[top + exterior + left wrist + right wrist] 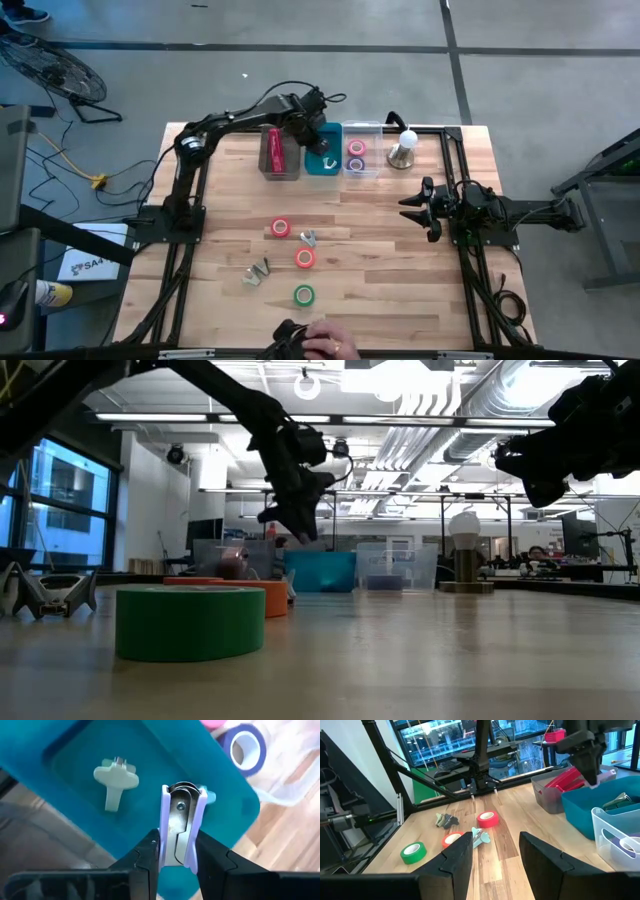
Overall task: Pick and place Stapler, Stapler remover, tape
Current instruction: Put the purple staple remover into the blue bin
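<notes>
Overhead, straight down on the whole bench [400, 290]. Low, level across its top. Left wrist, close above the teal bin [150, 780], also seen overhead, low and from the right wrist.

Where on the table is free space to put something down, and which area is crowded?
Bare wood lies between the green tape roll and the right end effector, and left of the red tape roll. It is crowded at the far edge: grey bin, teal bin, clear bin, left end effector.

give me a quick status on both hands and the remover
Left hand over teal bin, shut on a staple remover. Right hand open, waiting at table's right. Two removers already in bin. Nothing blocking.
</notes>
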